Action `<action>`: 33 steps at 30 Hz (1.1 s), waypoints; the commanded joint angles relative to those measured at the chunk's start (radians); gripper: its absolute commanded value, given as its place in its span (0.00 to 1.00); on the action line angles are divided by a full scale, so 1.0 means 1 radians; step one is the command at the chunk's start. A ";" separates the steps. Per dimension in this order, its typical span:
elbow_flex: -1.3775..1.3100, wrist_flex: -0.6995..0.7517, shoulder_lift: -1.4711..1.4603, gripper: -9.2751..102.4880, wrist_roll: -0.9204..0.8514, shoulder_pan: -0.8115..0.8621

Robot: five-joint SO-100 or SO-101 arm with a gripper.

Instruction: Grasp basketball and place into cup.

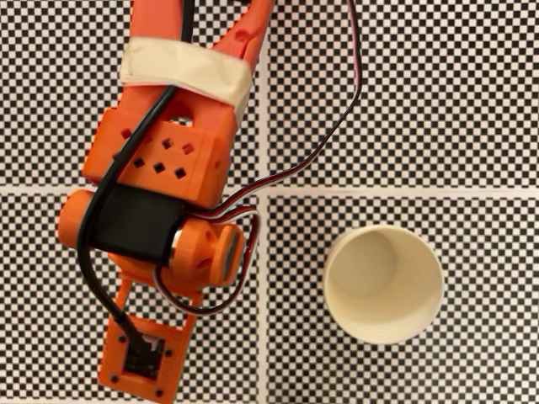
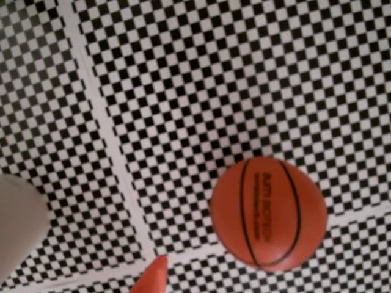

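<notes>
In the wrist view the basketball (image 2: 269, 212), orange with black seams and small lettering, rests on the checkered mat at the lower right. One orange fingertip (image 2: 154, 274) of my gripper pokes in at the bottom edge, left of the ball and apart from it. The other finger is out of frame, so the jaws' spacing is hidden. The cup (image 1: 383, 284), cream-white and upright with its mouth open, stands right of the arm in the fixed view. Its pale side (image 2: 18, 226) shows at the wrist view's left edge. In the fixed view the arm covers the ball.
The orange arm (image 1: 160, 194) with black and red cables (image 1: 337, 126) reaches down the left half of the fixed view. White seam lines (image 1: 404, 192) cross the black-and-white checkered mat (image 1: 438, 84).
</notes>
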 commanded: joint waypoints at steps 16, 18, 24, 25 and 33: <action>-0.080 0.044 -0.023 0.72 -0.012 0.041; -0.081 0.051 -0.031 0.72 -0.014 0.041; -0.092 0.060 -0.054 0.71 -0.018 0.044; -0.094 0.060 -0.057 0.71 -0.017 0.044; -0.141 0.060 -0.109 0.71 -0.015 0.048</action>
